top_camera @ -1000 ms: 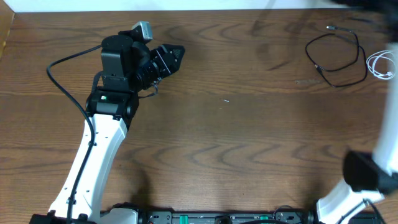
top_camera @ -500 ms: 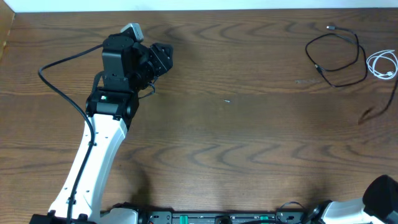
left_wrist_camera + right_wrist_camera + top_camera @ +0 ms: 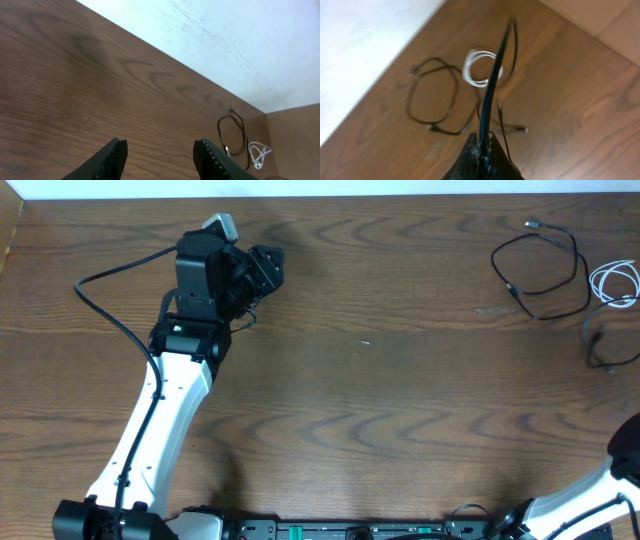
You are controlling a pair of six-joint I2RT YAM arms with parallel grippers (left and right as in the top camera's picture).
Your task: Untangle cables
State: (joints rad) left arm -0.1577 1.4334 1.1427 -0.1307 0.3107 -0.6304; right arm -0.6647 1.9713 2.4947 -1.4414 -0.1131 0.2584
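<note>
A black cable (image 3: 540, 272) lies in a loose loop at the table's far right, and it also shows in the left wrist view (image 3: 233, 131) and the right wrist view (image 3: 432, 97). A white cable (image 3: 613, 283) lies coiled beside it near the right edge, also seen in the right wrist view (image 3: 481, 67). My right gripper (image 3: 485, 146) is shut on a second black cable (image 3: 495, 75) and holds it up off the table; that cable's lower part (image 3: 598, 342) hangs by the right edge. My left gripper (image 3: 266, 270) is open and empty at the far left, well away from the cables.
The wooden table (image 3: 400, 400) has a white wall along its back edge. The left arm's thick black wire (image 3: 110, 320) loops out to the left. Part of the right arm (image 3: 628, 448) shows at the lower right corner.
The right arm has swung out to the right, carrying one black cable toward the white coil. The left gripper shifted slightly.
</note>
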